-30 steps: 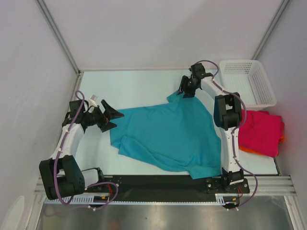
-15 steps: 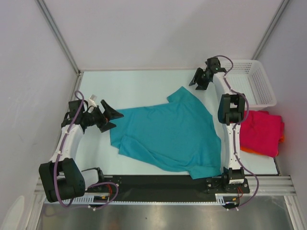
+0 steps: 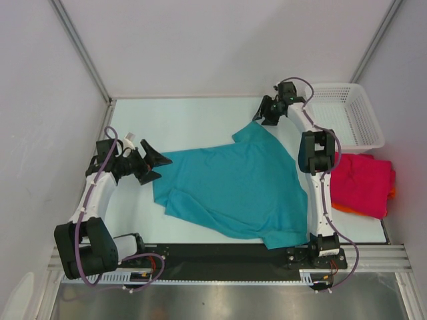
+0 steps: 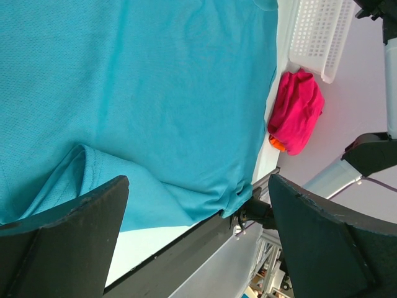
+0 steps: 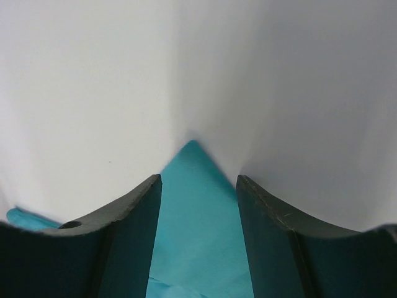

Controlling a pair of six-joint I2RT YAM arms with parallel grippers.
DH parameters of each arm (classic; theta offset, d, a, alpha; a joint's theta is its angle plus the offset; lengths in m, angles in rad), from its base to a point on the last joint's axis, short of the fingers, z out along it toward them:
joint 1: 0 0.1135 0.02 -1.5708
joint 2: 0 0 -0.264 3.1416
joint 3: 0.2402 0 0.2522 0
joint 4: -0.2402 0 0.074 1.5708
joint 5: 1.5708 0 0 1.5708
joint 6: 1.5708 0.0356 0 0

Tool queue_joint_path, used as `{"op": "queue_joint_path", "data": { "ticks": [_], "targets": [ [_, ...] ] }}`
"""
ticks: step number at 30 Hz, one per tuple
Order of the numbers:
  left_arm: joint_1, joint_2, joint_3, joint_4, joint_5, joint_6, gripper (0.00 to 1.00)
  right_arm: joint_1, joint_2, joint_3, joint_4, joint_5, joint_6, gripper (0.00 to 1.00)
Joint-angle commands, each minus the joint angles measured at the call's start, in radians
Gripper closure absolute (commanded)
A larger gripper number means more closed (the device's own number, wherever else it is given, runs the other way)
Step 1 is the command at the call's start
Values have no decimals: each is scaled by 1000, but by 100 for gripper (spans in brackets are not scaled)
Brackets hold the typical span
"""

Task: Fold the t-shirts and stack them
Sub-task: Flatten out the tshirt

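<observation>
Cloth limp and light: pinch a corner or hem.
Spread on the table (image 3: 187, 123), the teal t-shirt (image 3: 233, 183) will likely sag and drag. The right gripper (image 5: 197, 186) straddles its far corner, jaws apart, gripping nothing; the left gripper (image 3: 163, 167) gapes at its left edge. The pink t-shirt (image 3: 363, 183) and basket (image 3: 347, 120) sit aside, out of the way.

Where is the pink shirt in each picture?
Top view: the crimson-pink t-shirt lies at the right edge, just below the white basket.
Left wrist view: the crimson-pink t-shirt is upper right, below the white basket.
Right wrist view: not in it.
Shared landmark: the teal t-shirt shows in all three views.
</observation>
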Motion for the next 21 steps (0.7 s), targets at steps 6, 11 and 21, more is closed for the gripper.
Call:
{"op": "queue_joint_path", "data": {
  "ticks": [6, 11, 21],
  "targets": [
    [4, 21, 30, 9, -7, 34, 1, 73, 54, -64, -80, -9, -21, 46],
    [4, 34, 30, 12, -9, 41, 1, 51, 63, -27, -89, -7, -24, 90],
    [7, 32, 7, 13, -21, 48, 1, -8, 86, 191, -120, 137, -33, 100]
  ]
}}
